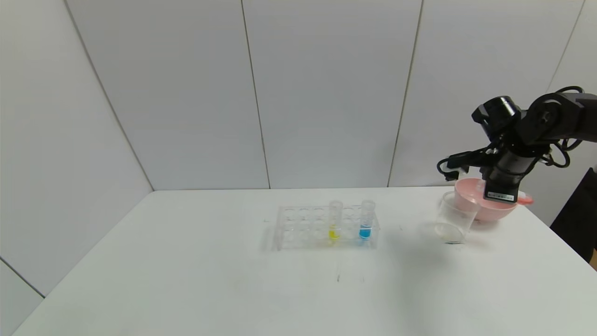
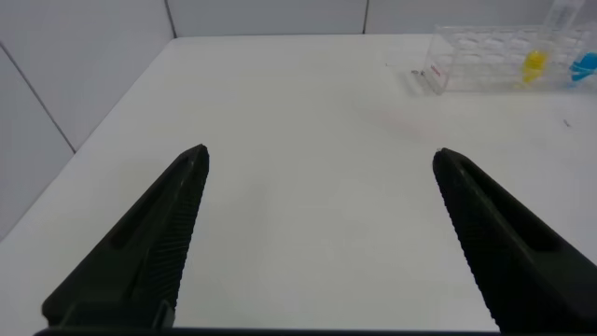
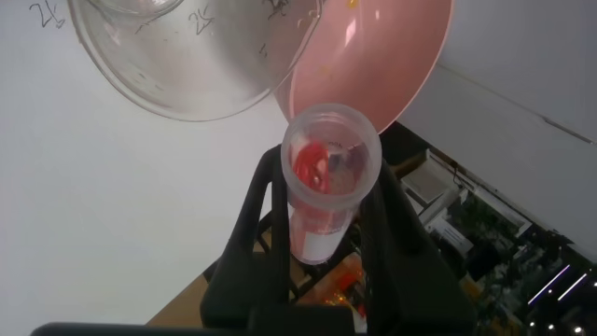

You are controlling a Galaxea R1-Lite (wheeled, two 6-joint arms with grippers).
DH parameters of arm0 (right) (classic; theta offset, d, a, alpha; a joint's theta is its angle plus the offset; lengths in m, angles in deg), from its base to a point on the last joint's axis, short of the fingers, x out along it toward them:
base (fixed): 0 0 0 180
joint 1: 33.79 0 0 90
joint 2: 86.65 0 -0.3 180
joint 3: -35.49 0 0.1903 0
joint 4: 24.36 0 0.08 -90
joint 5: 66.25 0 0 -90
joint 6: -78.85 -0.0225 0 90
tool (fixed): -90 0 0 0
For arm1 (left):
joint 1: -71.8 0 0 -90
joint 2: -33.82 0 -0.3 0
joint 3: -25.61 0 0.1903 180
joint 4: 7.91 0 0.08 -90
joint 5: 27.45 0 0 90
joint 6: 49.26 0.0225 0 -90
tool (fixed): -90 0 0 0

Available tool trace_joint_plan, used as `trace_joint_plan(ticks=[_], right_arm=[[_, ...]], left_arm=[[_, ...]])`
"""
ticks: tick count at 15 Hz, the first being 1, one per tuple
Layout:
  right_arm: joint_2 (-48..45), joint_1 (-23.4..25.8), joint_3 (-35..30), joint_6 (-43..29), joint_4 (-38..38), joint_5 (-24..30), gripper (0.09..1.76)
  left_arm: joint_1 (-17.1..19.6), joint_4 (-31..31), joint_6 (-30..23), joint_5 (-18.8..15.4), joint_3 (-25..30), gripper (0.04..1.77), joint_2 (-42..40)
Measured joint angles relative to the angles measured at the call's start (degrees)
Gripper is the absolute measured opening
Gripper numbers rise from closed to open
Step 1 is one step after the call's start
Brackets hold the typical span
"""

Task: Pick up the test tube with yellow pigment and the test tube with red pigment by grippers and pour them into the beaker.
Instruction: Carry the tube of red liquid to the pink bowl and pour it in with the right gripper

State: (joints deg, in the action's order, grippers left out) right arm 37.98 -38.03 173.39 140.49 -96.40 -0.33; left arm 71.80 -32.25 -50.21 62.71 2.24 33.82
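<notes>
My right gripper (image 1: 501,196) is at the right rear of the table, above the pink bowl and just right of the beaker (image 1: 453,223). In the right wrist view it (image 3: 328,173) is shut on the test tube with red pigment (image 3: 328,173), whose open mouth faces the camera with red liquid inside. The beaker (image 3: 187,56) lies just beyond the tube. The test tube with yellow pigment (image 1: 334,223) stands upright in the clear rack (image 1: 298,228); it also shows in the left wrist view (image 2: 534,62). My left gripper (image 2: 319,154) is open and empty over bare table, out of the head view.
A pink bowl (image 1: 485,210) stands behind and touching the beaker; it also shows in the right wrist view (image 3: 392,65). A blue-tipped tube (image 1: 366,224) stands in the rack to the right of the yellow one. White walls close the table's back and left.
</notes>
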Motion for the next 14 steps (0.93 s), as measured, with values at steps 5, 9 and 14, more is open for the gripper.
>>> trace_joint_plan(ticks=[5, 9, 14], right_arm=[[0.7, -1.1, 0.0, 0.4, -0.1, -2.2, 0.5], [1.8, -2.1, 0.0, 0.4, 0.0, -4.0, 0.5], [2.9, -3.5, 0.0, 0.5, 0.8, -7.3, 0.5]], left_arm=[[0.0, 0.0, 0.0, 0.0, 0.0, 1.72, 0.0], [0.0, 0.0, 0.0, 0.0, 0.0, 1.72, 0.0], [0.0, 0.0, 0.0, 0.0, 0.0, 1.72, 0.0]])
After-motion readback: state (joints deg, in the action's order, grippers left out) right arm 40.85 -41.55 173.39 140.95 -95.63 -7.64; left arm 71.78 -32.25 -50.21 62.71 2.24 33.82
